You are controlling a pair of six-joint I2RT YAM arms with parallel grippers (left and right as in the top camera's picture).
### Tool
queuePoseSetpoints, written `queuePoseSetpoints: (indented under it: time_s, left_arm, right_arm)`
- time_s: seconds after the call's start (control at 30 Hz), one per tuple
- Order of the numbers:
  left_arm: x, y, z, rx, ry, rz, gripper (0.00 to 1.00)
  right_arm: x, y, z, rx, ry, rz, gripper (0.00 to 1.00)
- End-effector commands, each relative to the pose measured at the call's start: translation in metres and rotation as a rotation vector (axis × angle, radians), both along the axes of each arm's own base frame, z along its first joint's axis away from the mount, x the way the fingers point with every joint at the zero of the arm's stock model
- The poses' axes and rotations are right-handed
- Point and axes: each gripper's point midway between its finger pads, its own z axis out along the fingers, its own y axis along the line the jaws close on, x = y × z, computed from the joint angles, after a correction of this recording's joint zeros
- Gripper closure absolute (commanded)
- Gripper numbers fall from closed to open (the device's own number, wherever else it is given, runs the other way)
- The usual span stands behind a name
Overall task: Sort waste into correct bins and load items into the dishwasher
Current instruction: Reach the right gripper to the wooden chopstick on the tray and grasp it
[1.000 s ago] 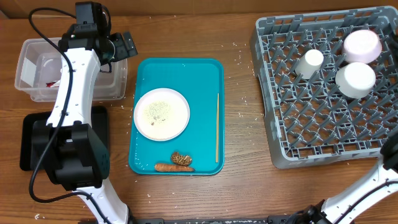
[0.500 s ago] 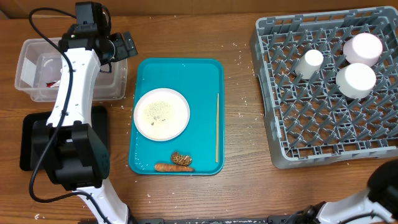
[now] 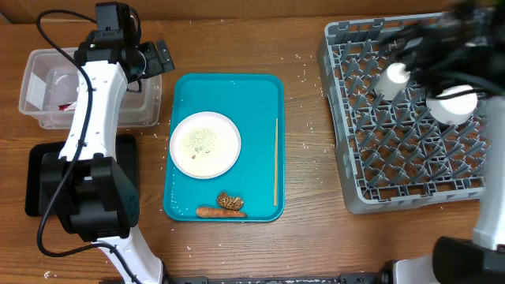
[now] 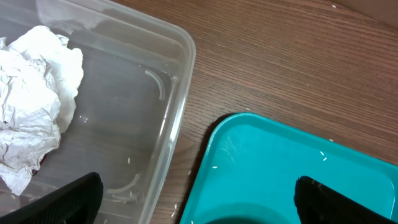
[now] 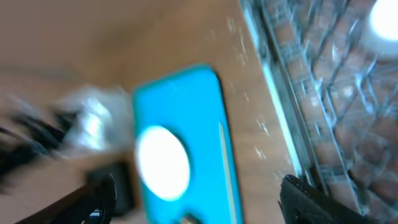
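Note:
My left gripper hovers open and empty between the clear tub and the teal tray. In the left wrist view the gripper spans the tub wall, and a crumpled white tissue lies inside the tub. On the teal tray sit a round white plate with rice grains, a chopstick, a carrot piece and a brown lump. My right arm is a blur over the grey dish rack. Its gripper is open and empty.
A white cup and a white bowl stand in the rack. The black tray lies at the left front, mostly under my left arm's base. Scattered rice grains dot the wooden table.
My right arm has swung up over the rack's far right corner, now covering the pinkish-white bowl, and its gripper has opened. The left arm has not moved.

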Motion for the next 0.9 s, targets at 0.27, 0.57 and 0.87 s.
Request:
queuePoseSetpoints:
  time_s: [0.27,0.57,0.87]
  left_arm:
    - [-0.001,0.000,0.012,-0.003,-0.025,0.012,0.00]
    - [-0.001,0.000,0.012,-0.003,-0.025,0.012,0.00]
    - [-0.001,0.000,0.012,-0.003,-0.025,0.012,0.00]
  right_arm:
    - [-0.047,0.130,-0.175,-0.450,0.276,0.223,0.17]
    - [-0.072,0.191,-0.252,-0.494,0.373,0.381,0.28]
    - [-0.073,0.193,-0.295,-0.568,0.425,0.346,0.33]
